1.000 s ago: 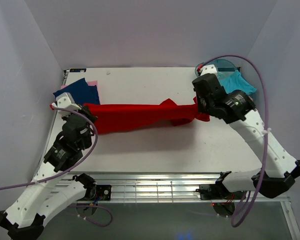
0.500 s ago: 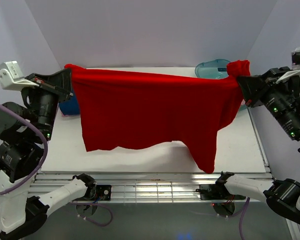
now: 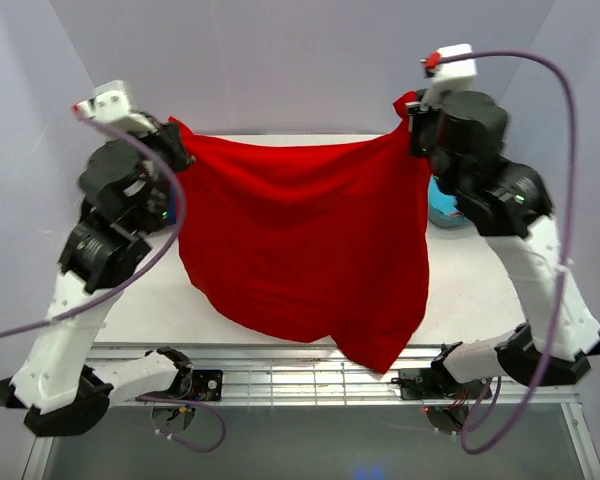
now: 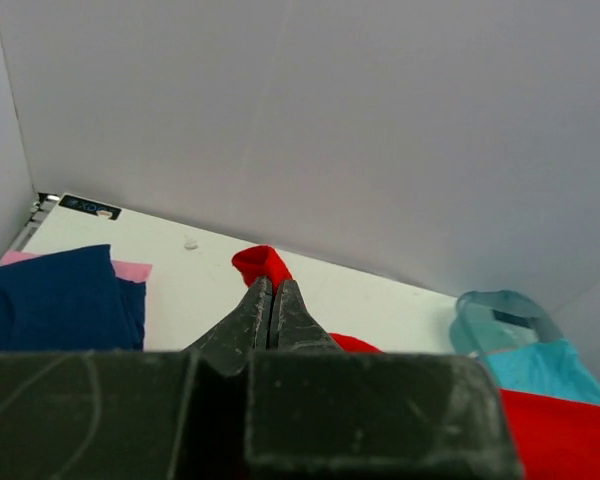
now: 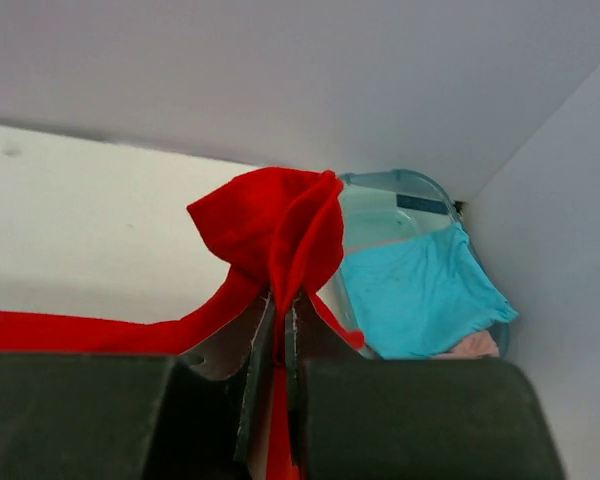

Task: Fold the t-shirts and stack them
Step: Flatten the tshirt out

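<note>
Red t-shirt (image 3: 300,250) hangs spread in the air above the table (image 3: 462,290), pinched at both upper corners: left gripper (image 3: 176,138) clamped tight on the corner at 10 o'clock, right gripper (image 3: 413,118) likewise at 2 o'clock; its hem sags toward 6 o'clock

Left arm (image 3: 65,310) and right arm (image 3: 540,270): white shells, black joints, purple cables (image 3: 574,150).
</note>
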Controlling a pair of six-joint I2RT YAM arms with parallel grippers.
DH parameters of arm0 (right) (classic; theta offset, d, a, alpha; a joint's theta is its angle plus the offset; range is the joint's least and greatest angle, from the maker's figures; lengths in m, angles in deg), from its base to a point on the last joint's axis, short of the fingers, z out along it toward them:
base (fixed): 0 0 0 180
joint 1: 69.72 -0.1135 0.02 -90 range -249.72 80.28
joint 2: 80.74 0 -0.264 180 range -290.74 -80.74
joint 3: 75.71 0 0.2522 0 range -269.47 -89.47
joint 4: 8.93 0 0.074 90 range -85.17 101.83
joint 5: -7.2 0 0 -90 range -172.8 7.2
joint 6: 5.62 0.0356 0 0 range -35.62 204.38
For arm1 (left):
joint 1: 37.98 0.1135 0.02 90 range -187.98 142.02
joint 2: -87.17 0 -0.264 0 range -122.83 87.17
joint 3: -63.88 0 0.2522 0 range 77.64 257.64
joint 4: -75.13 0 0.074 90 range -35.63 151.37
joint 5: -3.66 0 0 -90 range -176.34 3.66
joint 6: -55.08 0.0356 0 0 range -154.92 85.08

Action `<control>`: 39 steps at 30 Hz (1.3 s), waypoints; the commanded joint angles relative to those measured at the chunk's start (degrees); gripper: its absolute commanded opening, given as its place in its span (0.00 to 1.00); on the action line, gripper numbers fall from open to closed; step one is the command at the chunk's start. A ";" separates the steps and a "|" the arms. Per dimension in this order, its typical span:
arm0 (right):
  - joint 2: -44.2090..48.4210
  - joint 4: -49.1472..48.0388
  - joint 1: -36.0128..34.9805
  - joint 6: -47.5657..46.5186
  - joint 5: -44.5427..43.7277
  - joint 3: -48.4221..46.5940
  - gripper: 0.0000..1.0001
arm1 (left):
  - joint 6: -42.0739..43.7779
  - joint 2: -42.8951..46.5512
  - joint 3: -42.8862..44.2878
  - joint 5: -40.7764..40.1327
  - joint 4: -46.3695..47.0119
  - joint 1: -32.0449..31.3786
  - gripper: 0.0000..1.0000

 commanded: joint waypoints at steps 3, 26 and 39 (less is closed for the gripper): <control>-7.00 -24.01 5.35 -9.54 -3.44 7.11 0.08 | 10.86 -11.72 -2.38 1.36 14.30 1.91 0.00; -4.03 -37.51 10.02 -14.92 12.55 29.23 0.08 | 17.20 -16.50 -25.62 12.09 43.85 7.80 0.00; -6.48 -19.06 1.16 -0.43 22.14 50.98 0.08 | -9.42 -6.92 -58.10 -6.10 26.82 7.72 0.00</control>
